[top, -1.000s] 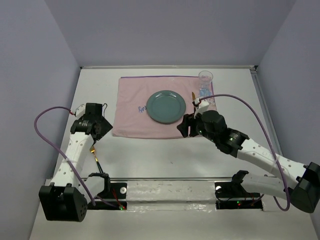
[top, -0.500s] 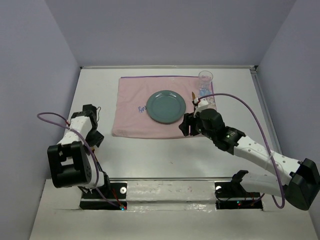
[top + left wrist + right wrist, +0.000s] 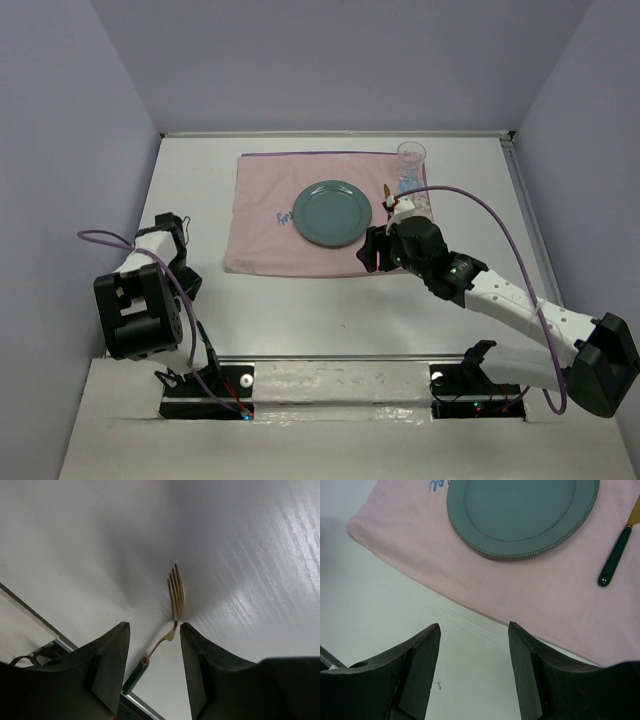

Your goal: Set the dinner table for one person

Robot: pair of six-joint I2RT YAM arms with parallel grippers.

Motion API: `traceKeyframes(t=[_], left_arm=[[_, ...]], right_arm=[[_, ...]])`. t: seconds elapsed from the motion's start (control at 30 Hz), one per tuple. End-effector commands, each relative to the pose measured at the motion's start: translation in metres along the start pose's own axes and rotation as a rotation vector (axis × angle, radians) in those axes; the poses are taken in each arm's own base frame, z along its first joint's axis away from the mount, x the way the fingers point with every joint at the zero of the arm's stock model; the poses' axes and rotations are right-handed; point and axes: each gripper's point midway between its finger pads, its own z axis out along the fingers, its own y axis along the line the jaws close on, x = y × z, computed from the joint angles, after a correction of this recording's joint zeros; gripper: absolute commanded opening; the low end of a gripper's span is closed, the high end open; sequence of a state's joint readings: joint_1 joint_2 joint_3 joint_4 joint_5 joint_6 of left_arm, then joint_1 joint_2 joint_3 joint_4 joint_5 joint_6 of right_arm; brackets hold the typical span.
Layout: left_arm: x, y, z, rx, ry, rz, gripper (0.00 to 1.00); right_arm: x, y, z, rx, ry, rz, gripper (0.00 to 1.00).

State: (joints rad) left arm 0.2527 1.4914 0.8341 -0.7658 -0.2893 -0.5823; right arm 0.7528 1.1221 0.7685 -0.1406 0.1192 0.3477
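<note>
– White matte rectangular tabletop, i.e. the dinner table [image 3: 330, 310]: where does it sit?
– It fills the floor of the top view, with both arm bases at its near edge. On its far half lies a pink rectangular cloth with blue print [image 3: 265, 235].

– What is on the cloth?
– A round grey-green plate with a beaded rim [image 3: 331, 213] sits about centre. Just right of it, clear of the rim, is a utensil with a dark green handle and gold stem [image 3: 615, 560], handle toward the near side. A clear drinking glass [image 3: 411, 165] stands upright at the cloth's far right corner.

– State of the right gripper [image 3: 474, 630]?
– Its fingers are spread wide with nothing between them. Its wrist view puts it over bare tabletop just on the near side of the cloth's near edge, with the plate beyond.

– And the left gripper [image 3: 153, 627]?
– Also spread and empty. The arm is folded back at the table's left side, well apart from the cloth. Through the gap between its fingers shows a gold fork with a dark green handle [image 3: 172, 610]. It lies flat on bare table, tines pointing away from the camera and handle end near the table's edge. Neither finger touches it.

– Is the fork in the top view?
– I cannot make it out there.
</note>
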Motion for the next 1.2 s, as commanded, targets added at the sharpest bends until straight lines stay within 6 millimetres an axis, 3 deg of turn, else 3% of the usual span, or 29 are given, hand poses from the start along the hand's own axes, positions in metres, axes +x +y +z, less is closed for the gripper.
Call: traceKeyframes(t=[0.0, 0.13, 0.23, 0.37, 0.6, 0.7, 0.9, 1.0, 1.03, 1.07, 1.17], left_arm=[[0.007, -0.01, 0.005, 0.065, 0.024, 0.03, 0.54], [0.005, -0.023, 0.006, 0.126, 0.011, 0.012, 0.38], [0.001, -0.034, 0.002, 0.202, -0.026, -0.003, 0.19], [-0.001, -0.043, -0.002, 0.272, -0.053, -0.012, 0.0], [-0.009, -0.054, -0.021, 0.376, -0.098, 0.024, 0.0], [-0.016, -0.058, -0.042, 0.426, -0.152, 0.057, 0.0], [-0.007, -0.08, -0.101, 0.557, -0.261, 0.184, 0.0], [0.006, -0.097, -0.133, 0.638, -0.305, 0.256, 0.0], [0.013, -0.104, -0.146, 0.682, -0.32, 0.284, 0.0], [0.02, -0.11, -0.152, 0.724, -0.304, 0.302, 0.0], [0.032, -0.124, -0.171, 0.833, -0.291, 0.327, 0.0]], right_arm=[[-0.014, 0.006, 0.0, -0.036, -0.061, 0.011, 0.62], [-0.012, 0.007, 0.003, -0.038, -0.052, 0.008, 0.62], [-0.01, 0.008, 0.003, -0.048, -0.049, 0.007, 0.62], [-0.01, 0.01, 0.004, -0.058, -0.046, 0.003, 0.62], [-0.004, 0.019, 0.004, -0.116, -0.031, -0.003, 0.62], [0.005, 0.038, 0.005, -0.23, 0.011, -0.022, 0.66], [-0.008, 0.071, -0.003, -0.414, -0.021, -0.044, 0.78], [-0.009, 0.1, -0.007, -0.479, -0.018, -0.082, 0.79], [-0.013, 0.123, -0.014, -0.519, -0.03, -0.109, 0.79], [-0.014, 0.132, -0.014, -0.525, -0.034, -0.122, 0.79], [-0.009, 0.155, -0.003, -0.512, -0.021, -0.146, 0.78]])
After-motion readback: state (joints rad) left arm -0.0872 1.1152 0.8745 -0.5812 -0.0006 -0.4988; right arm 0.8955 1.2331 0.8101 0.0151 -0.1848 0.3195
